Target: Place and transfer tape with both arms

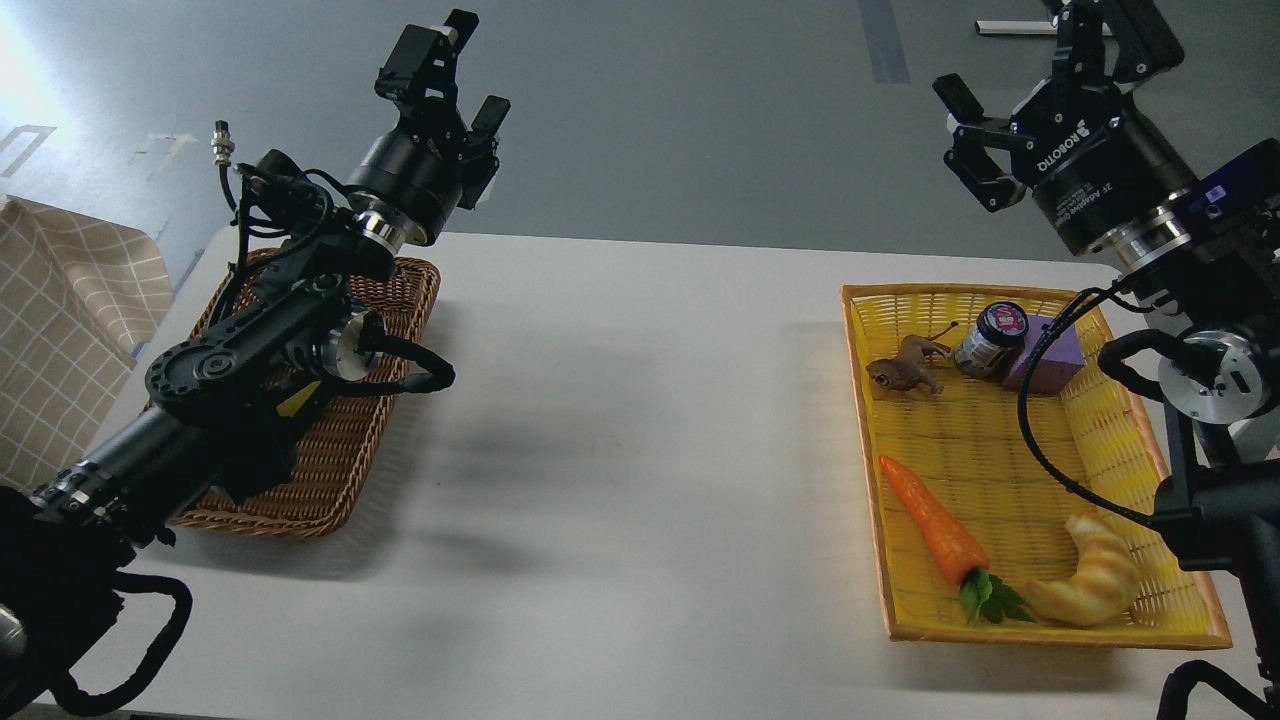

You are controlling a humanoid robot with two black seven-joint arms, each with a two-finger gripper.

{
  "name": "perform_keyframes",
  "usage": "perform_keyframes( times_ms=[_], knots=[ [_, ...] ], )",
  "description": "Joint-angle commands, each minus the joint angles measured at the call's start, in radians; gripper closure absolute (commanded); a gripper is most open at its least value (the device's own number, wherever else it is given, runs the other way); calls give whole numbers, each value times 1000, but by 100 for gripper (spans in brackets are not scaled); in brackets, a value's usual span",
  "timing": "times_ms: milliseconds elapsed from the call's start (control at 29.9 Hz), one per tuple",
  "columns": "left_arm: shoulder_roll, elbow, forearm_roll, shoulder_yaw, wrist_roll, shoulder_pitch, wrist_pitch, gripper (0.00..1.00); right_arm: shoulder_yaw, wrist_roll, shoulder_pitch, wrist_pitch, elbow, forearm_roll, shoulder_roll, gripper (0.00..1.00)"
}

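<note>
Only a sliver of the yellow tape shows in the brown wicker basket at the left; my left arm hides the rest of it. My left gripper is raised high above the basket's far end, open and empty. My right gripper is also open and empty, held high above the far end of the yellow basket at the right; one of its fingers runs off the top edge.
The yellow basket holds a carrot, a croissant toy, a brown animal figure, a small jar and a purple block. A checked cloth lies at the far left. White table lies between the baskets.
</note>
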Motion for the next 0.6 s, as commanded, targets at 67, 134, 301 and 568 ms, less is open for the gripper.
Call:
perform_keyframes(
  times_ms=[67,134,301,568],
  knots=[
    [-18,-61,-11,-126,16,2,-151,2,-43,0,87,-40,-44,-15,6,0],
    [-62,-89,-12,-187,29,13,-149,2,-67,0,110,-41,-48,-15,9,0],
    [-95,-145,-14,-273,69,79,-162,2,-92,5,110,-44,-48,-15,43,0],
    [-78,-202,-2,-279,117,159,-169,2,-90,6,110,-80,-42,-15,118,0]
  ],
)
